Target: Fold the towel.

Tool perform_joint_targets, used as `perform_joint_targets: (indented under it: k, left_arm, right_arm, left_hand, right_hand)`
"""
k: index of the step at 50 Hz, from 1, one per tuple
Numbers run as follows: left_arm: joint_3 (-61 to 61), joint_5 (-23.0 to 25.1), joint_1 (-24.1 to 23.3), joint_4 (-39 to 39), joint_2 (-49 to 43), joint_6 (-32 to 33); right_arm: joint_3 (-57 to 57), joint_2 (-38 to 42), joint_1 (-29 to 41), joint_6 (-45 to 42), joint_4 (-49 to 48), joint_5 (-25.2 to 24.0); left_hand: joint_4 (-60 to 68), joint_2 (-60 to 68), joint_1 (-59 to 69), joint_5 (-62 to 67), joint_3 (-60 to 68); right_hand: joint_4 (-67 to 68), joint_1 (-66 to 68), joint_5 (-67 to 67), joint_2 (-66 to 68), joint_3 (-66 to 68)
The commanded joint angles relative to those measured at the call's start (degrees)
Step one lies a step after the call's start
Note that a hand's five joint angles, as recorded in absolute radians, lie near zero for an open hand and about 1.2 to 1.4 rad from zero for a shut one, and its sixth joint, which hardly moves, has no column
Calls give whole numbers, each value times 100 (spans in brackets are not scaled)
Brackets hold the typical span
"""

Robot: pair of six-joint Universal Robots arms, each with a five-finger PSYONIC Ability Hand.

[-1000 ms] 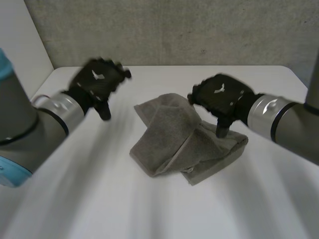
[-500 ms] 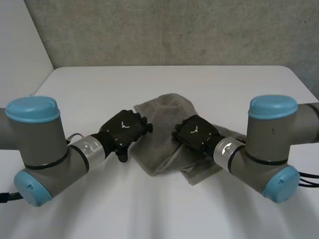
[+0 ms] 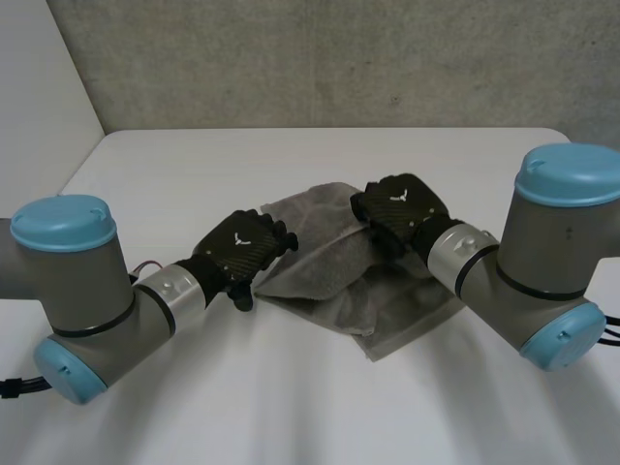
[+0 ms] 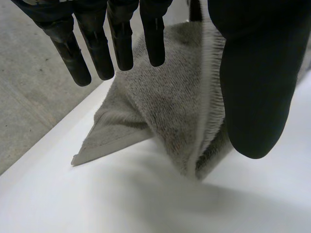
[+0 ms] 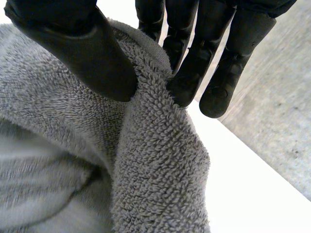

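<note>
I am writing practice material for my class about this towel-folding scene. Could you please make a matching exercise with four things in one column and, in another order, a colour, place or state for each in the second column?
Column one:
1. towel
2. table
3. right hand
4. left hand

Column two:
A. white
B. pinching a raised fold of the towel between thumb and fingers
C. grey and rumpled, lying between the two hands
D. at the towel's edge on the left arm's side

Right pairs: 1-C, 2-A, 3-B, 4-D.
</note>
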Motion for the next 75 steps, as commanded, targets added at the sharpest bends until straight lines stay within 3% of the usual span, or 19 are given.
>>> perform_joint_targets:
  k: [1, 7, 21, 29, 37, 38, 40, 42, 45, 48, 52, 57, 59, 60, 62, 65, 67, 69, 75]
  left_arm:
    - [17, -7, 3, 385, -10, -1046]
    - [43, 2, 3, 535, -19, -2032]
    - [96, -33, -49, 711, -300, -2376]
    - [210, -51, -67, 711, -467, -3035]
    - [219, -209, -190, 738, -493, -3773]
    - [219, -366, -216, 729, -485, -3887]
    - [227, -561, -243, 703, -476, -3949]
    - [210, -980, -269, 571, -423, -3879]
    - [227, -1176, -269, 474, -414, -3738]
    - [333, -1440, -278, 377, -432, -3193]
    - [919, -1641, -295, 535, -493, -2317]
    - [1684, -1791, -470, 1244, -424, -1666]
    - [1924, -1844, -568, 1643, -335, -1480]
    - [2115, -1948, -664, 2078, -161, -1340]
    - [2240, -2125, -682, 2583, 52, -1251]
    - [2381, -2721, -752, 3863, 455, -1189]
    - [2320, -2827, -735, 4058, 560, -1172]
    - [2224, -2837, -735, 4051, 657, -1154]
    - [1163, -2820, -665, 3473, 790, -1067]
  right_arm:
    - [-3, -236, 6, 99, 57, 64]
    - [6, -333, 15, 178, 145, 108]
    - [-12, -631, 68, 582, 426, 135]
    - [-47, -842, 41, 705, 725, 205]
    - [75, -1035, 15, 653, 1049, 302]
    - [76, -1036, 15, 653, 1050, 302]
    - [146, -1097, 24, 557, 1400, 258]
    - [155, -1097, 6, 417, 1637, 249]
    - [103, -984, -73, -266, 2050, 275]
    - [24, -817, -99, -1154, 2183, 301]
    - [-557, -535, -47, -1457, 1920, 442]
    - [-1488, -438, -29, -894, 259, 820]
    - [-1576, -700, -81, -465, -1551, 1117]
    - [-1576, -702, -82, -464, -1560, 1119]
    - [-1507, -947, -65, -279, -2803, 1320]
    - [-1506, -1044, -29, -279, -2879, 1383]
    - [-1480, -1062, -20, -288, -2800, 1374]
    - [-1436, -1097, -12, -305, -2659, 1365]
    - [-1093, -1036, -12, -762, -848, 987]
  left_hand:
    - [318, 320, 319, 319, 323]
    - [335, 336, 336, 336, 340]
    - [688, 690, 689, 689, 693]
    - [1949, 1951, 1951, 1951, 1954]
    - [4843, 4844, 4844, 4844, 4848]
    - [5756, 5758, 5758, 5758, 5761]
    - [5766, 5767, 5767, 5767, 5771]
    - [5766, 5767, 5767, 5767, 5771]
    - [5766, 5767, 5767, 5767, 5771]
    - [5766, 5767, 5767, 5767, 5771]
    - [5766, 5767, 5767, 5767, 5771]
    - [5766, 5767, 5767, 5767, 5771]
    - [5766, 5767, 5767, 5767, 5771]
    - [5766, 5767, 5767, 5767, 5771]
    - [5766, 5767, 5767, 5767, 5771]
    - [5766, 5767, 5767, 5767, 5771]
    - [5766, 5767, 5767, 5767, 5771]
    - [5766, 5767, 5767, 5767, 5771]
    - [5766, 5767, 5767, 5767, 5771]
  right_hand:
    - [339, 257, 382, 454, 346]
    - [339, 257, 382, 454, 346]
    - [339, 257, 382, 454, 346]
    - [373, 291, 415, 488, 380]
    - [568, 487, 611, 684, 576]
    - [568, 487, 611, 684, 576]
    - [568, 487, 611, 684, 576]
    - [568, 487, 611, 684, 576]
    - [568, 487, 611, 684, 576]
    - [568, 487, 611, 684, 576]
    - [568, 487, 611, 684, 576]
    - [568, 487, 611, 684, 576]
    - [568, 487, 611, 684, 576]
    - [568, 487, 611, 684, 576]
    - [568, 487, 611, 684, 576]
    - [568, 487, 611, 684, 576]
    - [568, 487, 611, 684, 576]
    - [568, 487, 611, 684, 576]
    - [568, 487, 611, 684, 576]
